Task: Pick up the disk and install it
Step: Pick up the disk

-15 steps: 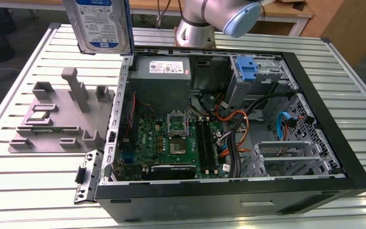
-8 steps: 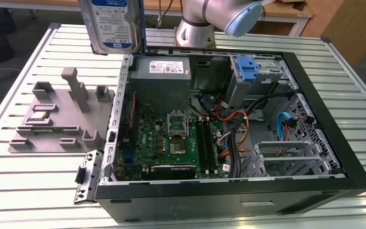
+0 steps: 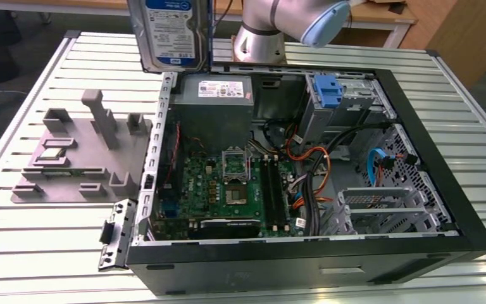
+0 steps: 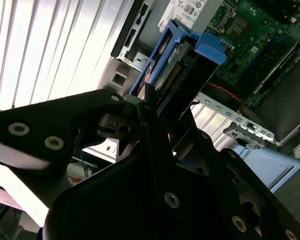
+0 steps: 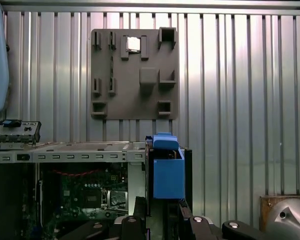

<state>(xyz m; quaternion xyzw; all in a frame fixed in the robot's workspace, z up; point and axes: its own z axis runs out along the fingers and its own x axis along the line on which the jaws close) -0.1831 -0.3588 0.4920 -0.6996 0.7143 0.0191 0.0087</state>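
A black open-sided computer case lies on the slatted metal table, taking up the centre and the exterior view's right. At the exterior view's left, just beside the case, sits a grey plastic fixture plate with upright blocks. At that frame's top, left of centre, the disk, a flat silver hard drive in a blue carrier frame, hangs above the case's far corner, clamped in the black gripper.
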